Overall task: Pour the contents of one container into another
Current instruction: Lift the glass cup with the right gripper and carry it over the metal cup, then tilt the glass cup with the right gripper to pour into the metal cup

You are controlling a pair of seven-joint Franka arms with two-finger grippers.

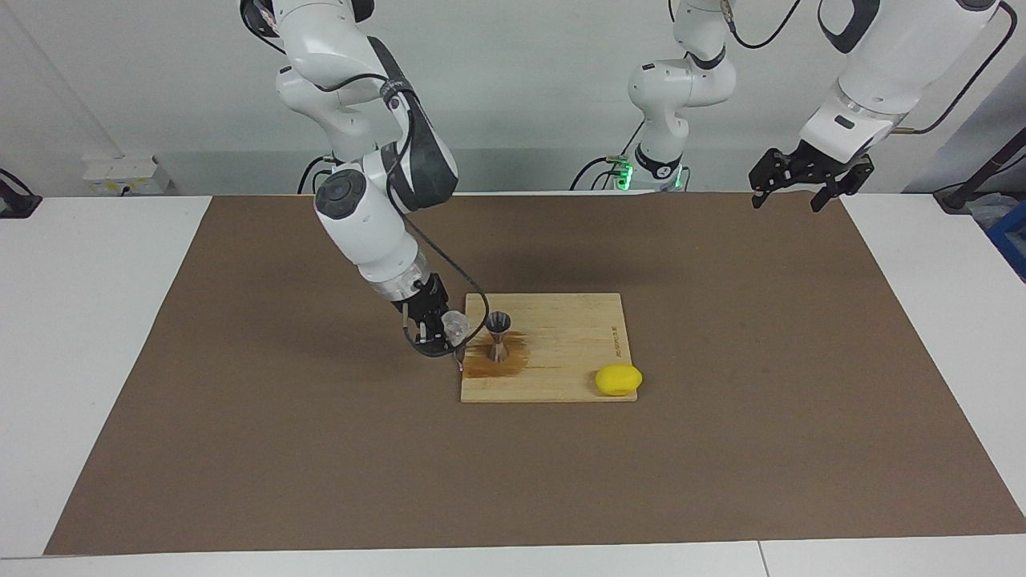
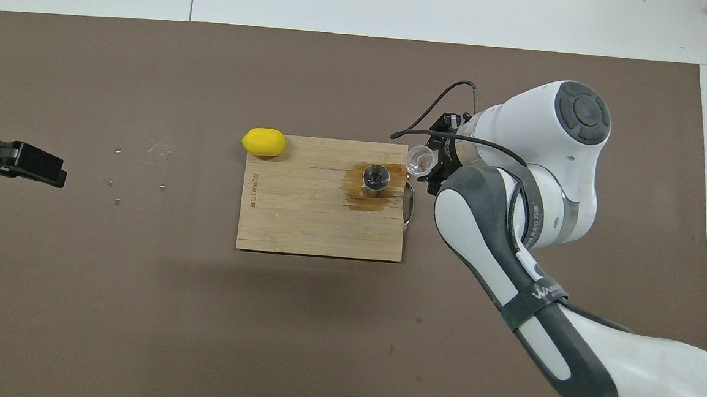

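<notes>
My right gripper point(image 1: 443, 329) point(image 2: 430, 164) is shut on the small clear glass cup point(image 1: 455, 324) point(image 2: 420, 159). It holds the cup in the air over the handle end of the wooden cutting board point(image 1: 569, 353) point(image 2: 303, 220), close beside the steel hourglass jigger point(image 1: 498, 336) point(image 2: 376, 178). The jigger stands upright on the board in a dark wet stain. The cup's mouth faces the jigger's side, and the two are apart. My left gripper point(image 1: 789, 191) point(image 2: 30, 166) hangs open and waits high over the left arm's end of the mat.
A yellow lemon point(image 1: 618, 379) point(image 2: 263, 142) lies against the board's corner farthest from the robots. The board's metal handle point(image 2: 410, 205) sticks out under the cup. A few droplets point(image 2: 147, 155) dot the brown mat toward the left arm's end.
</notes>
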